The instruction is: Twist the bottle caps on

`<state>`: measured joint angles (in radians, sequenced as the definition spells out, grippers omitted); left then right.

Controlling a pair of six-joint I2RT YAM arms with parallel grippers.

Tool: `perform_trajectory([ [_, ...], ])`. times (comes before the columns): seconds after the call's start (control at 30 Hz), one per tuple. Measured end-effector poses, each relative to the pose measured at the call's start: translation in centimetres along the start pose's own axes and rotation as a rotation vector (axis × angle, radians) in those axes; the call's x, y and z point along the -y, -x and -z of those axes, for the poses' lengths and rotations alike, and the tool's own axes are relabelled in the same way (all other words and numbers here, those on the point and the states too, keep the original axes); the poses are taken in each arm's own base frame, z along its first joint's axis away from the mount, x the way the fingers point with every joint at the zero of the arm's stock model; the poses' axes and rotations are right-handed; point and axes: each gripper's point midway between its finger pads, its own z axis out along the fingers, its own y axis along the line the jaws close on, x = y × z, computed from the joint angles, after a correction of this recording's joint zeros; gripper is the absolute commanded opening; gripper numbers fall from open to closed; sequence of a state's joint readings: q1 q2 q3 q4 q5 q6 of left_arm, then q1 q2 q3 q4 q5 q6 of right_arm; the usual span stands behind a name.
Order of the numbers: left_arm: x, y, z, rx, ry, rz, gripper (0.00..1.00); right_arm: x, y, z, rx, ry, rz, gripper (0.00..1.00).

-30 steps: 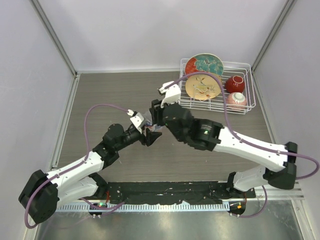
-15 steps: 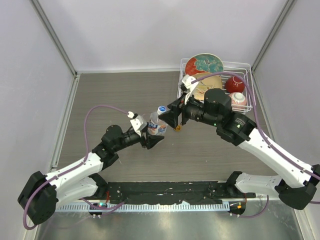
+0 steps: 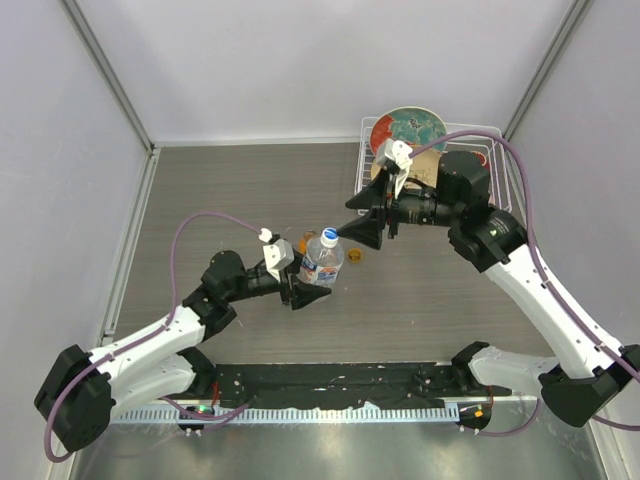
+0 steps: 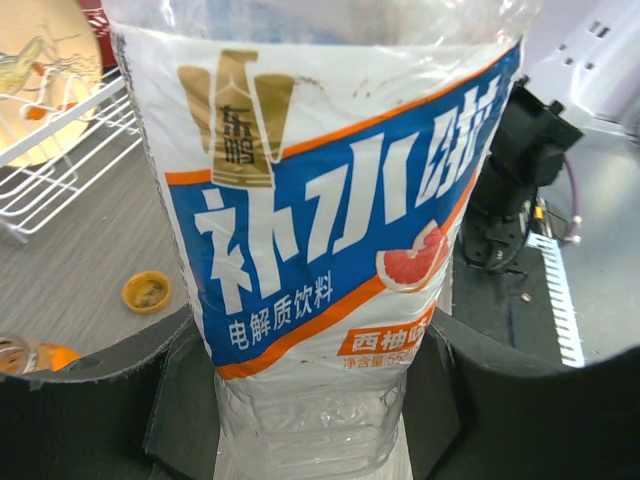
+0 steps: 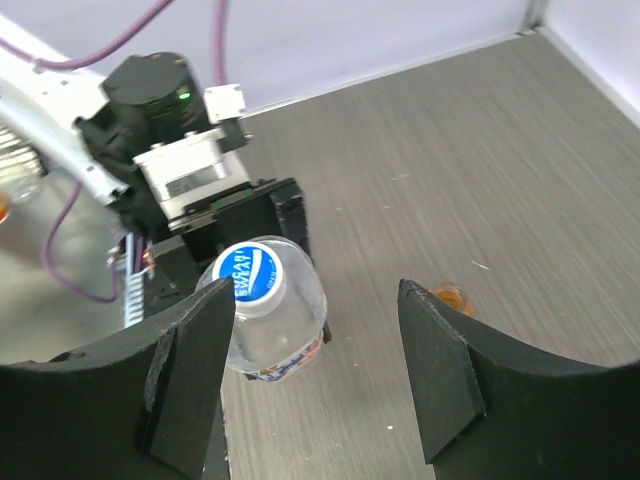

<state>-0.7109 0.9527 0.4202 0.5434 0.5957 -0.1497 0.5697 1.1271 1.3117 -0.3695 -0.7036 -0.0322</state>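
Two roles: your left gripper (image 3: 312, 280) clamps water bottle (image 3: 323, 260) upright, steadying it for twisting; white cap (image 5: 249, 275) sits on top. Your right gripper (image 5: 315, 300) gapes empty just off white cap; orange cap (image 5: 450, 297) lies loose just below it.

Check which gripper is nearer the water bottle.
Left. The left gripper grips the water bottle by its lower body; the right gripper is open, clear of it on its right.

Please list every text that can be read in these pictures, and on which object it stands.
"补水啦": water bottle, label, large characters.
"电解质饮料": same label, smaller line.
"西柚味": same label, orange strip; finer print below unreadable.
White cap: blue print, blurred.
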Motion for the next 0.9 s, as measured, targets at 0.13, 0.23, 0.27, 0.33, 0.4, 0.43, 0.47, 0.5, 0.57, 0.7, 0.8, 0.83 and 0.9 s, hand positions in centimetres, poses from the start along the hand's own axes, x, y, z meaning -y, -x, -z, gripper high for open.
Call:
perform_trajectory([
  [0.13, 1.3, -0.1, 0.1, -0.007, -0.073, 0.003, 0.00, -1.8, -0.2, -0.4, -0.005, 0.140, 0.012, 0.70],
  [0.23, 1.9, -0.2, 0.1, -0.010, -0.106, 0.007, 0.00, -2.7, -0.8, -0.8, -0.018, 0.227, -0.003, 0.68],
  [0.27, 2.1, -0.2, 0.2, -0.012, -0.117, 0.008, 0.00, -3.1, -0.9, -0.9, -0.020, 0.260, -0.007, 0.67],
  [0.33, 2.4, -0.2, 0.2, -0.014, -0.132, 0.010, 0.00, -3.5, -0.8, -1.0, -0.015, 0.297, -0.005, 0.66],
  [0.4, 2.6, -0.2, 0.2, -0.014, -0.142, 0.016, 0.00, -4.0, -0.6, -0.9, -0.004, 0.327, 0.006, 0.66],
  [0.43, 2.6, -0.2, 0.3, -0.014, -0.146, 0.018, 0.00, -4.1, -0.4, -0.8, 0.003, 0.339, 0.014, 0.66],
  [0.47, 2.7, -0.2, 0.3, -0.015, -0.150, 0.021, 0.00, -4.3, -0.2, -0.8, 0.010, 0.349, 0.019, 0.66],
  [0.5, 2.7, -0.2, 0.3, -0.015, -0.151, 0.023, 0.00, -4.4, -0.1, -0.8, 0.015, 0.357, 0.023, 0.66],
  [0.57, 2.8, -0.2, 0.3, -0.016, -0.153, 0.024, 0.00, -4.6, 0.0, -0.8, 0.025, 0.376, 0.028, 0.66],
  [0.7, 2.7, -0.3, 0.3, -0.017, -0.151, 0.027, 0.00, -4.9, -0.4, -0.9, 0.028, 0.400, 0.015, 0.66],
  [0.8, 2.7, -0.3, 0.2, -0.017, -0.147, 0.031, 0.00, -4.9, -0.9, -1.0, 0.021, 0.407, -0.005, 0.65],
  [0.83, 2.7, -0.3, 0.2, -0.017, -0.147, 0.032, 0.00, -4.9, -1.0, -1.0, 0.019, 0.408, -0.009, 0.65],
  [0.9, 2.6, -0.3, 0.2, -0.019, -0.145, 0.035, 0.00, -5.0, -1.2, -1.0, 0.019, 0.413, -0.012, 0.63],
])
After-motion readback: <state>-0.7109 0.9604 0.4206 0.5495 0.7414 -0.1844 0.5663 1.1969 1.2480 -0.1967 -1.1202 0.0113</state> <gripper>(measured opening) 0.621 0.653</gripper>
